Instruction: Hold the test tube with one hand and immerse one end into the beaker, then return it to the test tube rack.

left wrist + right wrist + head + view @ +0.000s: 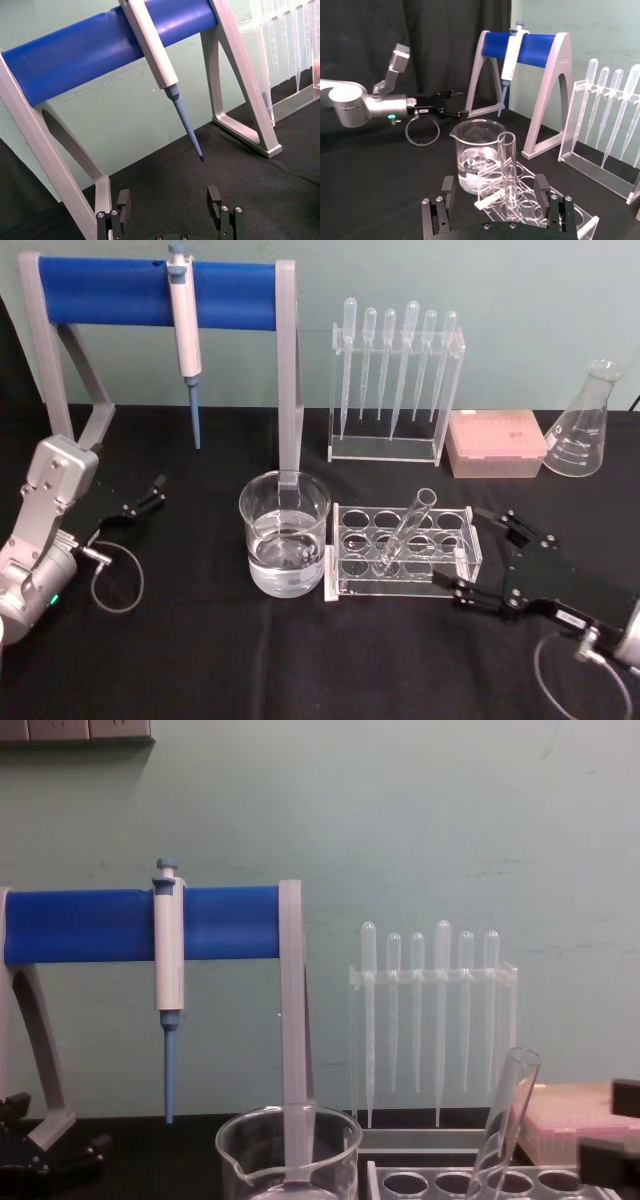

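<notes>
Long clear glass test tube (pixel 408 528) leaning in a clear plastic rack (pixel 350 585), which stands just right of the wide clear glass beaker (pixel 252 532) part-filled with clear liquid. Black two-jaw right gripper (pixel 468 552), jaws wide apart and empty, at the rack's right end; left gripper (pixel 169 202), likewise spread and empty, parked at far left.

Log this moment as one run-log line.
Long clear glass test tube: tilted in clear rack | wide glass beaker: part-filled | right gripper: open by rack's right end | left gripper: open, parked
</notes>
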Available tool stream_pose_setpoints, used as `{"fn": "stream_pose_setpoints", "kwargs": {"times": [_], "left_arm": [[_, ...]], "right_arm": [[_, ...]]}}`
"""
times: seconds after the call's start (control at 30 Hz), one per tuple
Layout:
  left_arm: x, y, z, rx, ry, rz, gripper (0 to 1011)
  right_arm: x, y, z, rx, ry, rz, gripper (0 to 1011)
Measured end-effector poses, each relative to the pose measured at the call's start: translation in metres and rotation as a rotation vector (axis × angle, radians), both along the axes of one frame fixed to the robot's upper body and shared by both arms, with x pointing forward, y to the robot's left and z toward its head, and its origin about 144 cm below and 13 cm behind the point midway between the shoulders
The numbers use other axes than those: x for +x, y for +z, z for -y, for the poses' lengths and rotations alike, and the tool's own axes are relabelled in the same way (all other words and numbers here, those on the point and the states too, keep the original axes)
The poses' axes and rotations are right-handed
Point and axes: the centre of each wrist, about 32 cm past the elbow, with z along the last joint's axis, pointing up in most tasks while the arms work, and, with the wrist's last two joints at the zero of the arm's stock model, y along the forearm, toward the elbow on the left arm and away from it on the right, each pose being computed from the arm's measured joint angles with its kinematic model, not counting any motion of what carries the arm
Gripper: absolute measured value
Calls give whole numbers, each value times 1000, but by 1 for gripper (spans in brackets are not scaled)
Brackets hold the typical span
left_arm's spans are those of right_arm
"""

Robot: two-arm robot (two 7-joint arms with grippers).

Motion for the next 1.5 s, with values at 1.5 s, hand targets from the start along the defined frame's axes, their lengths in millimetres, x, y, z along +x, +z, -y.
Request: {"fn": "stream_pose_setpoints", "kwargs": {"times": [1.5], "left_arm": [[0, 0, 0, 0, 0, 0, 1000]], "right_arm": [[34, -2, -64, 5, -127, -61, 844]]}}
